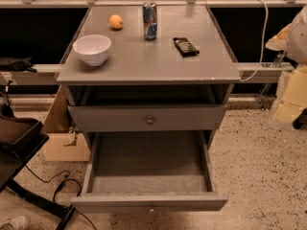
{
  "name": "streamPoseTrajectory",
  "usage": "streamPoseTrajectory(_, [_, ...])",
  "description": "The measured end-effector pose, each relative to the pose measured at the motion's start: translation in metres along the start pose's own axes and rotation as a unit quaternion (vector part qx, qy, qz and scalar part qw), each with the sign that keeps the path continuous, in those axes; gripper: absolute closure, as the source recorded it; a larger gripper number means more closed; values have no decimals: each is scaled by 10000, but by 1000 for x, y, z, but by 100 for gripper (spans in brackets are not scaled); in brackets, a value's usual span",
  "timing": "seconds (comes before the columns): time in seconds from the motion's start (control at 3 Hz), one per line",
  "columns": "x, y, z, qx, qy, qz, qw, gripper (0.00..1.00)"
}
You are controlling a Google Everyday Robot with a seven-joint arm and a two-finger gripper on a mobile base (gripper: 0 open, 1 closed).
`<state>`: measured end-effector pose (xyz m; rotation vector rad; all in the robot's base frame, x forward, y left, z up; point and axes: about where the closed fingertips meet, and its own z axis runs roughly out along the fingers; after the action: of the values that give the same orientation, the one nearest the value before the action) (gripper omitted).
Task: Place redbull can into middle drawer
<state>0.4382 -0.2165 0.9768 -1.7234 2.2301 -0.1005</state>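
Can (150, 20): upright, long axis vertical, near the counter's (144, 63) far edge, midway between corners.
Middle drawer (148, 164): pulled open, below the counter's front edge.
End effector: partly in view, open or closed cannot tell; pale arm (293, 95) past the right edge.
Bearing: can left of arm, toward far edge.

The cabinet top (144, 63) is matt grey, like paint. On it the redbull can (150, 20) is shiny metal, the white bowl (92, 48) smooth and a little glossy, the orange (115, 21) dull-skinned. Under the top, the middle drawer (148, 159) is the same matt grey. Right of the cabinet the floor (259, 166) looks like speckled stone, and the robot arm (293, 95) has a smooth pale shell; the gripper is partly in view.
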Motion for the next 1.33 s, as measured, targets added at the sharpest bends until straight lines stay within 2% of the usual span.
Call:
streamPoseTrajectory(0.33, [0, 0, 0, 0, 0, 0, 10000, 0])
streamPoseTrajectory(0.67, [-3, -11, 16, 26, -354, 153, 9993, 0])
streamPoseTrajectory(1.0, [-13, -50, 47, 106, -1176, 545, 9915, 0])
streamPoseTrajectory(1.33, [-35, -89, 79, 317, -2219, 716, 9719, 0])
